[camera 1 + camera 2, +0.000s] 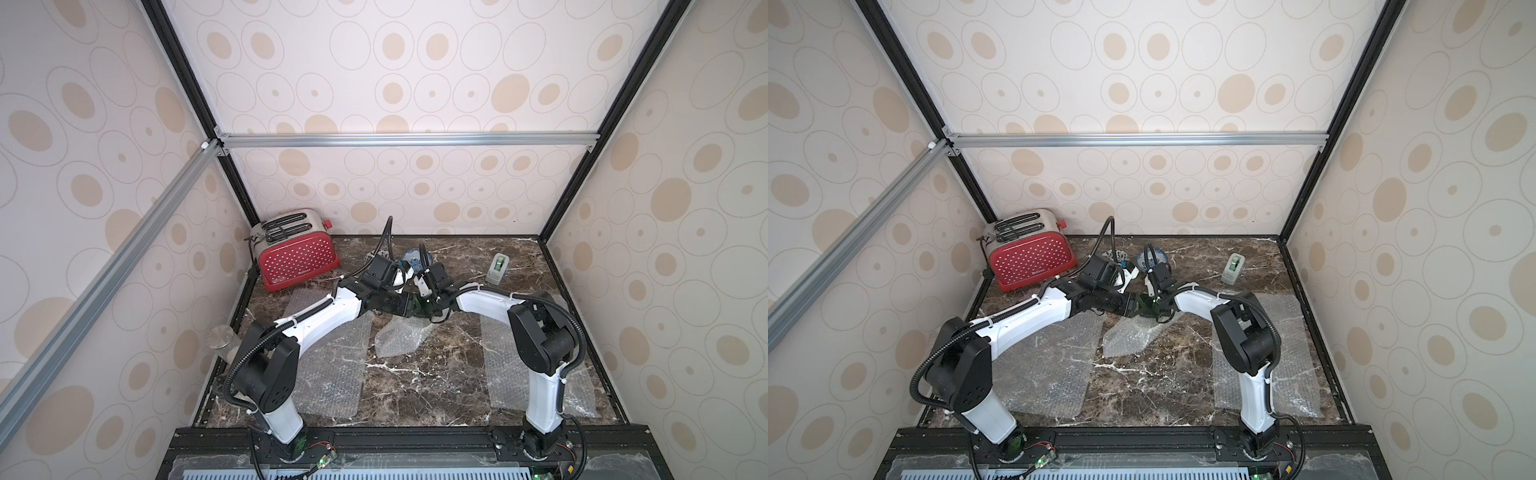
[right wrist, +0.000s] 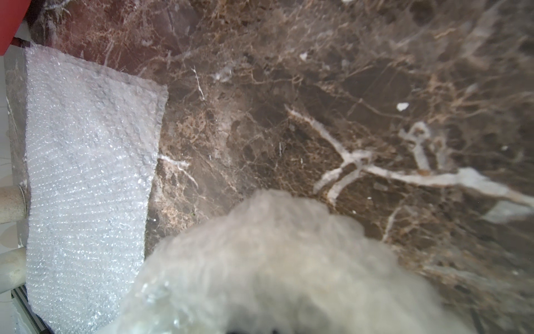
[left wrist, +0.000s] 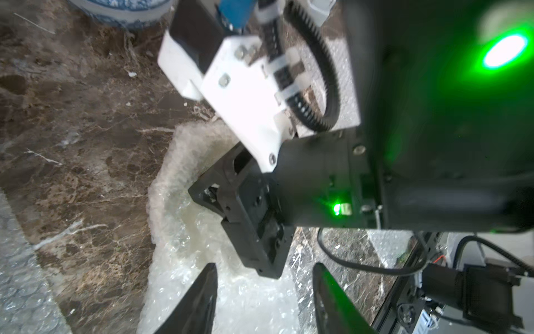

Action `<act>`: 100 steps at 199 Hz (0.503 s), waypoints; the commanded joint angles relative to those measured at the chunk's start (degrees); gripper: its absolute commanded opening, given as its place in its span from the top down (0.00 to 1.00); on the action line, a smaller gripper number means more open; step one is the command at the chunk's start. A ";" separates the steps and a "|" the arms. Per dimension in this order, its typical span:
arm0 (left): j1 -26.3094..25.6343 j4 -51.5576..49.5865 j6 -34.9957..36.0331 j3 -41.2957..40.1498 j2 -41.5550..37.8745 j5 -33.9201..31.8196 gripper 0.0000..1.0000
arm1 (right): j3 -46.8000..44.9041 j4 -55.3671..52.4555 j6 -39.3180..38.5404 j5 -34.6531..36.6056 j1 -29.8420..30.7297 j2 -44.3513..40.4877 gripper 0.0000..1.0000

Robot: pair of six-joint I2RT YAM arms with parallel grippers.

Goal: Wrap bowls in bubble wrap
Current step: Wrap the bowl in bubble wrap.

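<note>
Soft even light in both top views; up close, bubble wrap (image 2: 274, 260) blurs and a green lamp (image 3: 504, 52) glares

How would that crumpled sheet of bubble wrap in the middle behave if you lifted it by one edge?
Probably floppy: the middle sheet bunches and folds, while its neighbour lies flat. Likely very light, being thin clear plastic full of air bubbles. It may spring partly open once released, since its folds look loose.
</note>
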 commanded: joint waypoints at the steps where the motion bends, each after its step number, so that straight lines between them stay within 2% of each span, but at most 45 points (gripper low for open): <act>1: -0.54 -3.34 3.28 2.37 1.00 1.93 0.48 | 1.51 -1.90 -0.26 0.39 0.18 0.06 0.91; 77: -1.68 -6.25 4.76 -0.43 2.79 1.38 0.51 | 2.30 -1.71 0.34 -0.39 0.03 0.23 0.91; 94: -1.65 -6.90 4.97 -0.75 3.04 0.17 0.57 | 2.17 -1.55 0.43 -0.56 0.01 0.12 0.91; 100: -1.66 -7.50 5.19 -0.64 3.17 -0.51 0.63 | 2.16 -1.44 0.49 -0.64 0.00 0.17 0.91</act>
